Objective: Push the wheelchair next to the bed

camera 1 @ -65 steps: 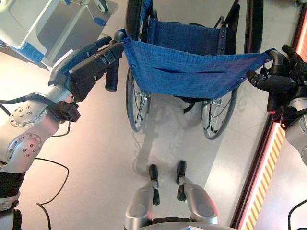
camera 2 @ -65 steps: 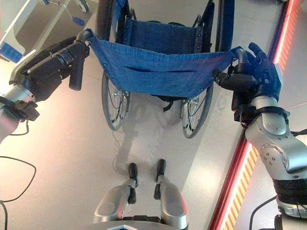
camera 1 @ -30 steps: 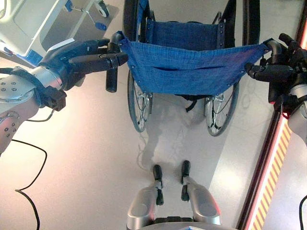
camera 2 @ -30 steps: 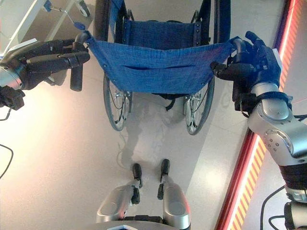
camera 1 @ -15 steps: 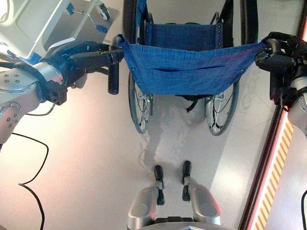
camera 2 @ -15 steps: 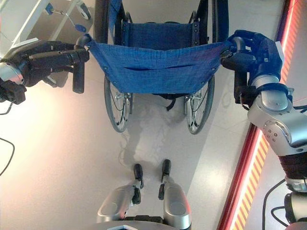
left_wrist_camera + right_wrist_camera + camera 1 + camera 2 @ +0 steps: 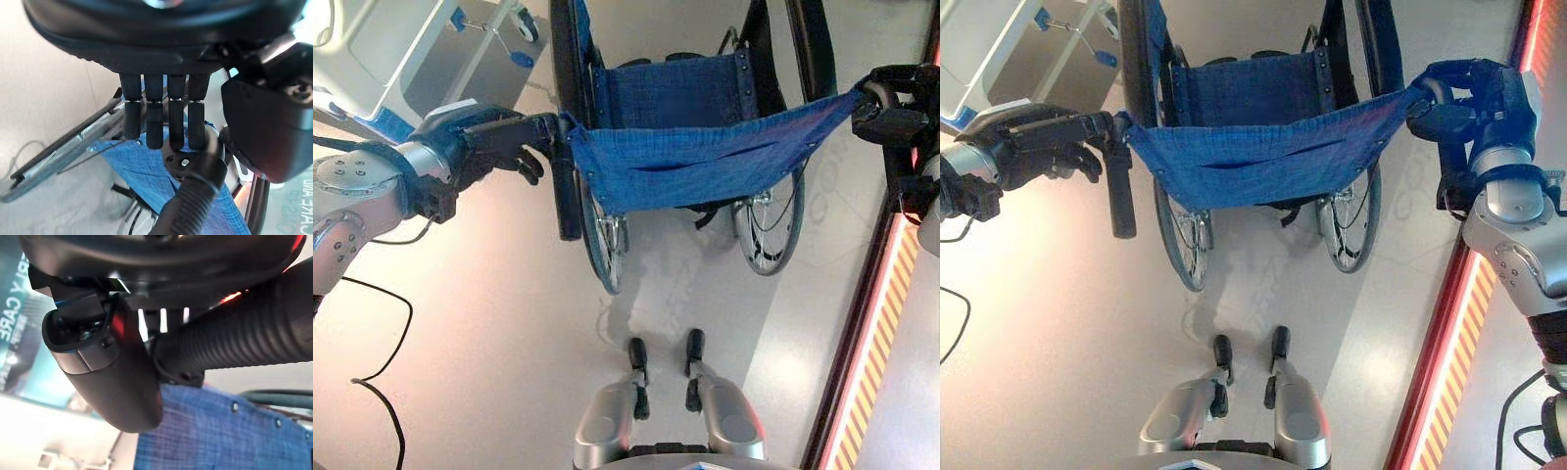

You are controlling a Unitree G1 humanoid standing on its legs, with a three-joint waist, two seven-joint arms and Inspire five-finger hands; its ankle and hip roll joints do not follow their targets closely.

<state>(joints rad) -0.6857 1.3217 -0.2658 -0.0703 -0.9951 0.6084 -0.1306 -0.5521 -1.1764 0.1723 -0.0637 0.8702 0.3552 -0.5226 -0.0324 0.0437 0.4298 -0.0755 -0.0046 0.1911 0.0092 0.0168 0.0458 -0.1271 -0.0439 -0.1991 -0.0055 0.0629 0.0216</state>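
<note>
Two hands meet the wheelchair (image 7: 690, 162) from behind, its blue back cloth slanting across the middle of the scene. The left hand (image 7: 475, 142) lays nearly straight fingers (image 7: 168, 117) against the bend of the left push handle (image 7: 566, 191), not wrapped round it. The right hand (image 7: 901, 98) is curled tight round the right push handle (image 7: 244, 345). The bed (image 7: 367, 59) stands far left, close beside the wheelchair's left side

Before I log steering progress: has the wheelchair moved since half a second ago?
Yes. The wheelchair has swung its front leftward toward the bed, which stayed put in the view.
</note>
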